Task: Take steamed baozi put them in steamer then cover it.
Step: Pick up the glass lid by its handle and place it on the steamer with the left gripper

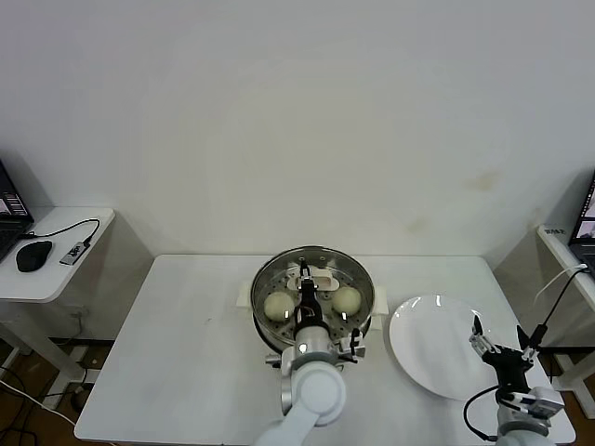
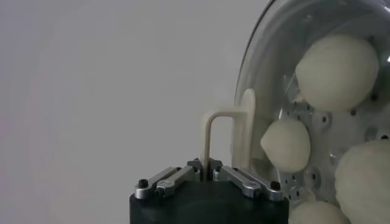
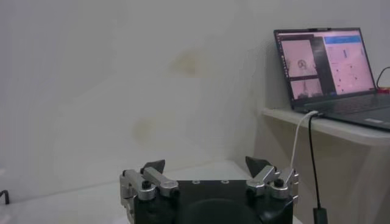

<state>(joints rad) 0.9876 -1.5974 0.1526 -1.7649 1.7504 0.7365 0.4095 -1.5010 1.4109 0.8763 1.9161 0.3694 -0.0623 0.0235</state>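
Observation:
The steamer [image 1: 263, 279], a shiny perforated basket on a white pot, stands at the middle of the table. The clear glass cover [image 1: 358, 279] lies over it. Two baozi [image 1: 277, 305] [image 1: 346, 298] show through the glass in the head view. My left gripper [image 1: 305, 284] reaches over the cover and is shut on its cream-white handle [image 1: 319, 276]. In the left wrist view the jaws [image 2: 206, 165] pinch one leg of the handle [image 2: 220, 114], and several baozi [image 2: 336, 70] sit behind the glass [image 2: 259, 73]. My right gripper [image 1: 507, 336] [image 3: 206, 164] waits open and holds nothing.
A flat white plate [image 1: 432, 358] lies to the right of the steamer, just in front of the right gripper. A side table with a mouse [image 1: 33, 255] stands at the left. A laptop [image 3: 326, 67] on a shelf with cables stands at the right.

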